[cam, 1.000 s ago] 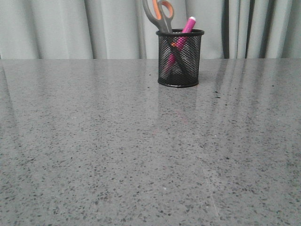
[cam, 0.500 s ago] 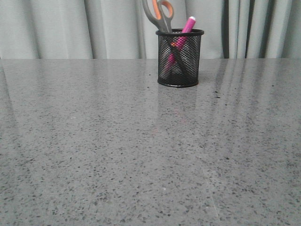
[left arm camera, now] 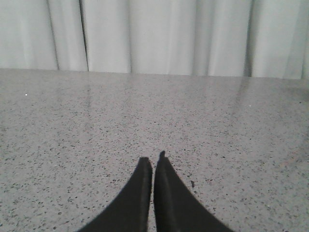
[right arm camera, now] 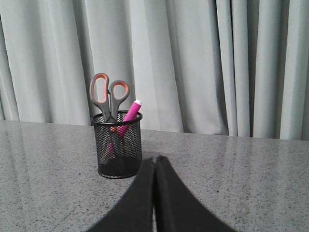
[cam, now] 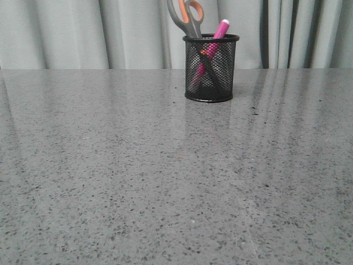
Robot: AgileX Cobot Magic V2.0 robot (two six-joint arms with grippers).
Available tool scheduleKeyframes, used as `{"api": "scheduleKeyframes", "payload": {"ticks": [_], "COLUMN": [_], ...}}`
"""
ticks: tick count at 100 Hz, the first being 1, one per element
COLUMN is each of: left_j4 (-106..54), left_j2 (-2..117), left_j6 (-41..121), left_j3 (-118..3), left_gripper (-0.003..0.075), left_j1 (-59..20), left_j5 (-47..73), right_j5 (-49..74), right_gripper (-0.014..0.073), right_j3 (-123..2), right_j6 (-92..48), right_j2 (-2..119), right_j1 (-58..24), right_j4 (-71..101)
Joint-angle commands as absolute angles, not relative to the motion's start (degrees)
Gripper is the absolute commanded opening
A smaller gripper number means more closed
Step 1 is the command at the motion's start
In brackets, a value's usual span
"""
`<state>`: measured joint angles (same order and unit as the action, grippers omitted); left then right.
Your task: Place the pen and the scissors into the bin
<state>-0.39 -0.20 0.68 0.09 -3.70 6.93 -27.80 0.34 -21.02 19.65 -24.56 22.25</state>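
The black wire-mesh bin (cam: 210, 69) stands upright at the far middle of the grey speckled table. The scissors (cam: 186, 17) stand in it, grey and orange handles up. The pink pen (cam: 219, 30) leans inside it, its tip above the rim. The right wrist view shows the bin (right arm camera: 117, 145) with the scissors (right arm camera: 109, 95) and the pen (right arm camera: 128, 114) in it. My right gripper (right arm camera: 155, 158) is shut and empty, well short of the bin. My left gripper (left arm camera: 152, 158) is shut and empty over bare table. Neither gripper shows in the front view.
A pale grey curtain (cam: 66, 33) hangs along the table's far edge (cam: 83, 69). The grey speckled table top (cam: 165, 182) stretches from the bin to the near edge.
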Motion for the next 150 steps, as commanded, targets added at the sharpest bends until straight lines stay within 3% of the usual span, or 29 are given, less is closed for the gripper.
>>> {"api": "scheduleKeyframes", "payload": {"ticks": [1, 138, 150], "left_j4": [0.0, -1.83, -1.83], "left_j2": [-1.94, -2.05, -2.05], "left_j6": [-0.3, -0.3, -0.3], "left_j3": [1.07, 2.6, 2.6], "left_gripper": [-0.0019, -0.0019, -0.0019], "left_j1": [-3.49, -3.49, -3.49], "left_j5": [1.67, 1.51, 1.51], "right_j5": [-31.73, -32.49, -27.5], "right_gripper": [-0.0076, -0.0076, -0.0076], "right_j3": [-1.15, -0.29, 0.09], "right_j6": [-21.42, -21.42, -21.42], "right_j2": [19.74, 19.63, 17.27], "right_j1": [-24.09, -24.09, -22.79], "right_j4": [21.55, 21.55, 21.22]}}
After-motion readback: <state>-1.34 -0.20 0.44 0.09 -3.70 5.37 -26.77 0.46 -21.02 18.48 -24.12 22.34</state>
